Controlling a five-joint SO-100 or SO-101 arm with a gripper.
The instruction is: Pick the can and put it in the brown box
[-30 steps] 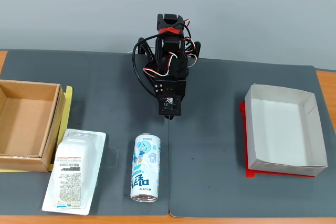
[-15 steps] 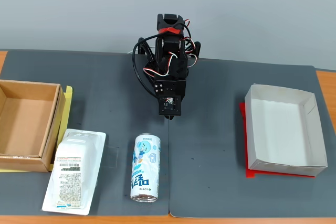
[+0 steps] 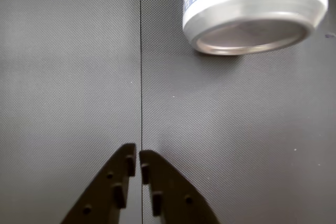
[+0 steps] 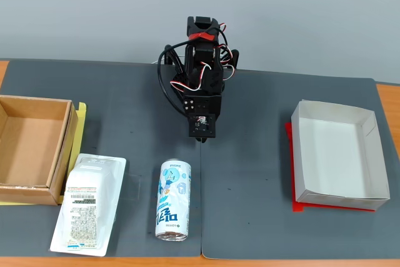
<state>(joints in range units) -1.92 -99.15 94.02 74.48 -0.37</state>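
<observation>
Basically nothing done yet. Wrist view: black two-finger claw (image 3: 137,162) clenched w/ nothing between its tips, over the dark grey matted surface (image 3: 68,77); silver end of the slim white-and-blue drink can (image 3: 252,11) lies ahead, well apart. Fixed view: can (image 4: 173,200) on its side near the front edge, beside a flat white plastic-wrapped packet (image 4: 89,204). Shallow brown corrugated cardboard box (image 4: 31,148) at far left, empty. Reach, grasp, carry, drop all left.

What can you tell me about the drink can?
The can is slim, white and light blue with blue lettering, a cartoon picture and shiny silver ends. It lies on its side on the dark mat, beside a white packet on its left in the fixed view. Nothing grips it; the wrist view shows one silver end.
</observation>
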